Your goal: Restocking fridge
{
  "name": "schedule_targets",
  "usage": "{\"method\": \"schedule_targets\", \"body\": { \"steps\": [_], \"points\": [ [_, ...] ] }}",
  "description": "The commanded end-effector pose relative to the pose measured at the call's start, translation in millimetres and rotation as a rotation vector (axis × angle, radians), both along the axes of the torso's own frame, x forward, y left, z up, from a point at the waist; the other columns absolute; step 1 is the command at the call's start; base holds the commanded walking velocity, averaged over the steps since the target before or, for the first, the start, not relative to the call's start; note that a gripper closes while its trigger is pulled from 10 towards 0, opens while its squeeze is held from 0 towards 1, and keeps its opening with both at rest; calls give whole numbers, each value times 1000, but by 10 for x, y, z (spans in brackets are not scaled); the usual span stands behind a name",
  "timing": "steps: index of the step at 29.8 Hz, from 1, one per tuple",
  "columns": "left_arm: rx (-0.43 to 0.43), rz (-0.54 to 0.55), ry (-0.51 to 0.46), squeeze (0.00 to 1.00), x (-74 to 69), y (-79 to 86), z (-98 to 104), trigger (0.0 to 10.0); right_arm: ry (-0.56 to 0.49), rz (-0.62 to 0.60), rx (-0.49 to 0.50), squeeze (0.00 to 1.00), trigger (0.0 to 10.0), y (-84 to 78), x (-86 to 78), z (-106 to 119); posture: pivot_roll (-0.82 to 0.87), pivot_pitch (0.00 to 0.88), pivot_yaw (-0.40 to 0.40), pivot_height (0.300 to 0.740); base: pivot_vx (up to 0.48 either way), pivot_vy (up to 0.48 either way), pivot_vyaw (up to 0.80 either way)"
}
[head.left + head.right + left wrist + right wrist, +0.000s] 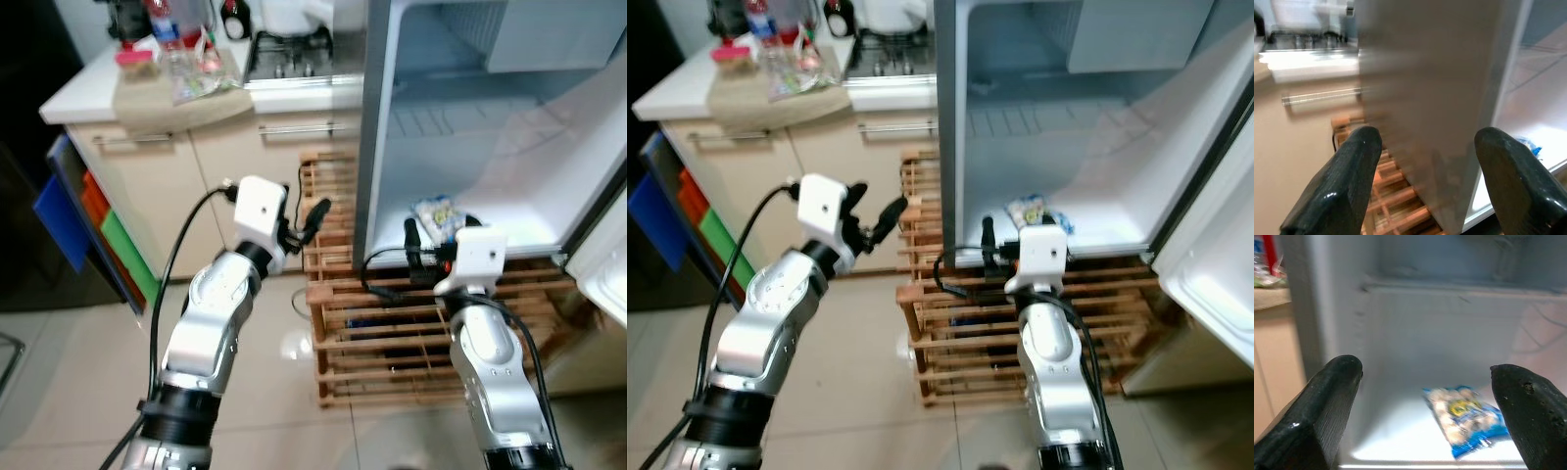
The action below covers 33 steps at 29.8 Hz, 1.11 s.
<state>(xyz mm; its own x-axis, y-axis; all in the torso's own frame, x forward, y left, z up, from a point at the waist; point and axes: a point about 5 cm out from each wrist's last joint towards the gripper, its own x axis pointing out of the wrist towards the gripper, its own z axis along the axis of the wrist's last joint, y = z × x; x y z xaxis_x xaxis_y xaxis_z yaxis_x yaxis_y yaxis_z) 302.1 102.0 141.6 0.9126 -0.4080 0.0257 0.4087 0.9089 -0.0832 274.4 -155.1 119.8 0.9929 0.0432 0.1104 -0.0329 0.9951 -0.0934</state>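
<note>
Our right claw [1425,416] hangs spread and empty at the open fridge [470,117], with the blue snack packet [1466,418] lying just beyond its fingers on the fridge floor; its print is unreadable. Our left claw [1427,183] is spread beside the fridge wall.

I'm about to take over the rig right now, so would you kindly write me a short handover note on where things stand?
Left gripper: open, empty, raised beside the fridge's outer side wall, above the wooden pallet.
Right gripper: open, empty, at the front edge of the open fridge, pointing in.
Done: one blue snack packet lies flat on the fridge floor, near the front.
Left: more groceries sit on the kitchen counter on the robot's left; they look like the next things to fetch. The fridge door is open on the right.
</note>
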Motion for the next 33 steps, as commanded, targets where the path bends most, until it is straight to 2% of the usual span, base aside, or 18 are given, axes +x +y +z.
{"method": "schedule_targets", "body": {
  "steps": [1,2,4,5,6,7,8,9,10,12,15,18,29,33],
  "points": [
    [16,37,42,0,-62,86,-129,10000,14,1,-9,0,10000,-33,-25,0,-137,38,25,740,0,0,0],
    [87,75,74,0,-162,166,-279,10000,55,3,-11,0,10000,-106,-89,-84,-136,39,1,740,0,0,0],
    [112,83,82,0,-198,189,-319,10000,70,1,-12,0,10000,-133,-113,-115,-136,39,1,740,0,0,0],
    [183,82,95,0,-393,295,-442,10000,123,-28,-20,0,10000,-276,-258,-223,-127,36,-32,740,0,0,0],
    [198,81,103,0,-477,342,-484,10000,144,-43,-23,0,10000,-336,-322,-261,-127,36,-35,740,0,0,0],
    [198,81,103,0,-477,342,-484,10000,144,-43,-23,0,10000,-336,-322,-261,-127,36,-35,740,0,0,0],
    [189,87,119,0,-556,398,-514,10000,164,-58,-22,0,10000,-398,-394,-296,-124,33,-37,740,0,0,0],
    [143,119,109,0,-623,472,-472,10000,188,-66,-40,0,10000,-473,-494,-341,-119,28,-35,740,0,-420,0],
    [139,129,100,0,-632,486,-452,10000,194,-67,-46,0,10000,-492,-519,-351,-119,28,-35,740,0,-420,0],
    [134,130,87,0,-606,472,-423,10000,195,-67,-49,0,10000,-502,-524,-355,-116,26,-34,740,0,-418,0],
    [126,90,38,0,-448,330,-315,10000,181,-63,-47,0,10000,-465,-442,-352,-124,14,-18,740,0,-416,0],
    [118,66,19,0,-385,258,-265,10000,157,-52,-46,0,10000,-409,-374,-319,-134,8,-5,740,80,-415,0],
    [74,58,24,0,-330,194,-236,10000,127,-35,-40,0,10000,-359,-274,-253,-139,1,8,740,278,-387,0],
    [75,83,28,0,-314,239,-224,10000,139,4,-34,0,10000,-303,-192,-260,-130,13,9,740,0,0,0]
  ]
}}
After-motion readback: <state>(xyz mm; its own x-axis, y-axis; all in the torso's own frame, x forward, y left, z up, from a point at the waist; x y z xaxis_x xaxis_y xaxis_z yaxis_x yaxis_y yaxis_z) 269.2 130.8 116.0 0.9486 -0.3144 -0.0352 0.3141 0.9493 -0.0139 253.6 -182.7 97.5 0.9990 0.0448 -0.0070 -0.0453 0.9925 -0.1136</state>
